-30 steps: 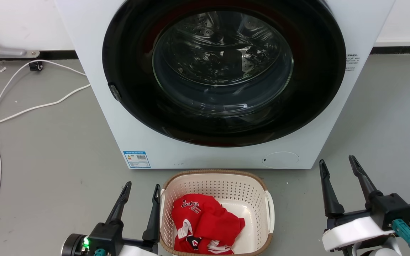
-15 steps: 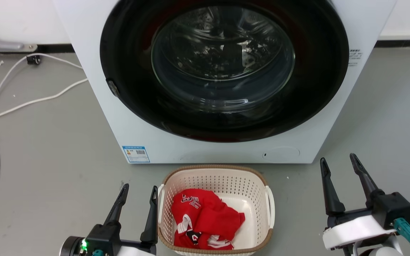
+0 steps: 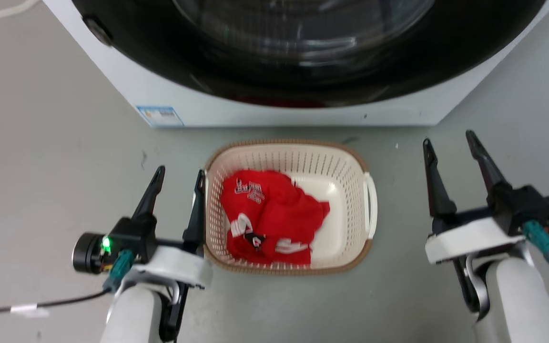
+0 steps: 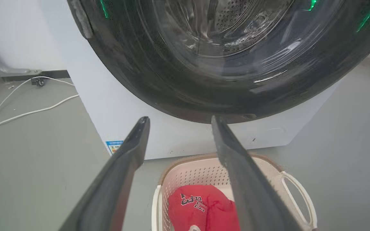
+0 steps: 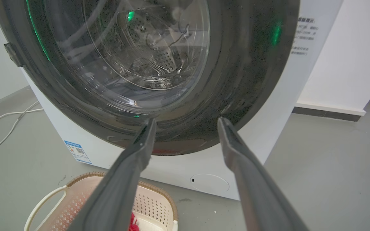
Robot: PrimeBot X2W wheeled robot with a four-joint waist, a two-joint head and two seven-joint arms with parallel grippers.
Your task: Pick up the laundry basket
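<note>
left gripper [image 3: 180, 171]: its two dark fingers are spread wide, nothing is held, and only grey floor [image 3: 55, 157] is seen in the gap. the inner finger is laid right along the left edge of the laundry basket [image 3: 284, 142]. whether contact is made cannot be told, and that side's handle is covered by the finger in the head view.

right gripper [image 3: 448, 138]: it is parted about as wide and is also empty. it is kept well apart from the basket's right handle [image 3: 372, 205], with bare floor between them.

the basket is found on the floor just in front of the washing machine [image 3: 303, 112], between the two grippers and much nearer the left one. a red garment [image 3: 269, 214] with white lettering is heaped in its left half, and the pale bottom is shown on the right.

in the left wrist view the basket's near part is cut off by the bottom edge and one finger is crossed over it. in the right wrist view a corner and one handle are caught at lower left, partly behind a finger. the machine's top is cut off in the head view. the print on its blue label [image 3: 160, 115] is too small to be read. a white cable [image 4: 27, 112] is seen trailing on the floor beside the machine.
</note>
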